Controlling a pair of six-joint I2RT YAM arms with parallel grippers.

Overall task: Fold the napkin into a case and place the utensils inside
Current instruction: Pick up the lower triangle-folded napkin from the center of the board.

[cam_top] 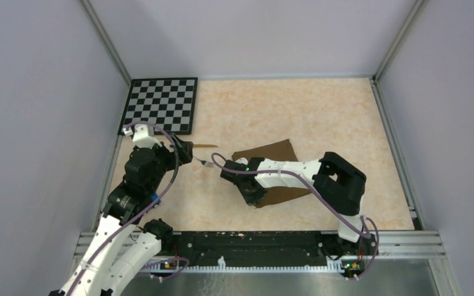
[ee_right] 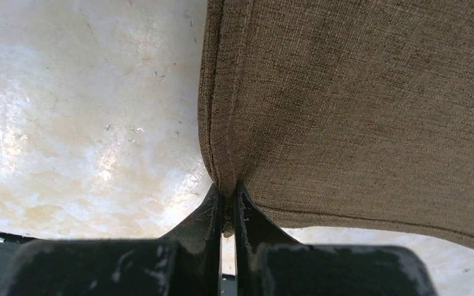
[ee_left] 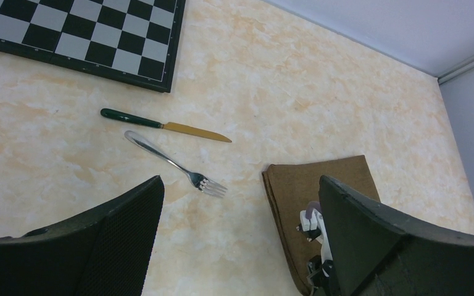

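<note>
Marbled tabletop (cam_top: 321, 111); right gripper (ee_right: 227, 194) pinched on napkin (ee_right: 358, 105) corner, probably for folding; left gripper (ee_left: 241, 185) wide near knife (ee_left: 166, 126), fork (ee_left: 173, 161), ready.

No legible writing anywhere.
Neither the checkerboard (cam_top: 160, 103), the napkin (cam_top: 274, 153) nor the table (cam_top: 296, 111) shows any letter, number, label or brand mark.

Plain grey walls (cam_top: 37, 92) enclose a mottled beige tabletop (cam_top: 296, 111) under even light
</note>
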